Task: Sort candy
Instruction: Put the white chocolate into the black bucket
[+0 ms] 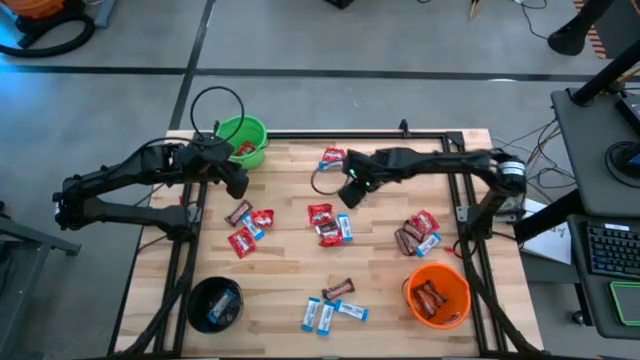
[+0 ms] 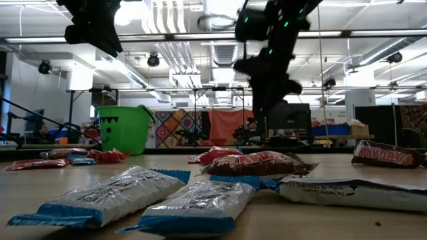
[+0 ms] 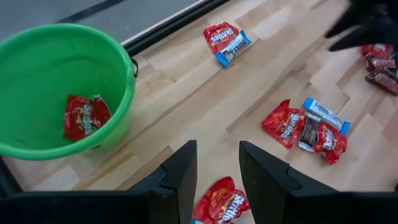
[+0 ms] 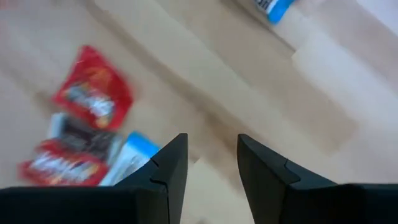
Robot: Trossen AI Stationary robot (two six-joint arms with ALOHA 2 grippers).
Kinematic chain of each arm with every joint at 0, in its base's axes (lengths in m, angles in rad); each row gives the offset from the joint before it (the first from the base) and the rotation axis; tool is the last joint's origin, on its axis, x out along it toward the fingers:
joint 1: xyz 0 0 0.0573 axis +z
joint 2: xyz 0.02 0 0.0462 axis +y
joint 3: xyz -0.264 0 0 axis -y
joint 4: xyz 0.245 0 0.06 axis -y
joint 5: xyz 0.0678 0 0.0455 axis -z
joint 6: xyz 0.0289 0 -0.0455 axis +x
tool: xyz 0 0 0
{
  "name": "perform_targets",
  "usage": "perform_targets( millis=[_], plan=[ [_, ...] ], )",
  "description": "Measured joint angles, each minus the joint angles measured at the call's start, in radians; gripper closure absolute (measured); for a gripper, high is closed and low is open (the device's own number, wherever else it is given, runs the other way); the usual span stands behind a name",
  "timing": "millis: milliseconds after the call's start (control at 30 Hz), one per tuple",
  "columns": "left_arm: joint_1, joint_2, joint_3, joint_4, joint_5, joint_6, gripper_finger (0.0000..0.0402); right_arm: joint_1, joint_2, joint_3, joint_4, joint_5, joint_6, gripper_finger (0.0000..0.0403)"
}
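Right tool (image 1: pixel 352 192) hangs above the tabletop (image 1: pixel 290 270) mid-board, fingers (image 4: pixel 168 168) parted with bare wood in the gap, holding nothing. Nearest candy: the centre cluster (image 1: pixel 328 224) of red Skittles packets, a dark bar and a blue-and-white packet, just nearside of it, long axes mixed. Left tool (image 1: pixel 236 184), also parted and empty, hovers beside the green bucket (image 1: pixel 243 141), above a red packet (image 3: pixel 221 203).

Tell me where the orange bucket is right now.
In the high view, the orange bucket sits at the table's near right corner, just below a cluster of candies.
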Motion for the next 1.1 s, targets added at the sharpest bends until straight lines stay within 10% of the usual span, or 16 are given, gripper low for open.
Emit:
perform_targets(
  millis=[500,1100],
  plan=[
    [0.091,-0.002,0.0,0.025,-0.066,0.034,0.0299,-0.053,0.303,0.275,-0.008,-0.006,-0.643,0.0273],
    [0.193,-0.004,0.0,0.088,-0.078,0.024,0.0299,-0.168,0.467,0.569,-0.206,-0.107,-0.917,0.0274]
  ],
)
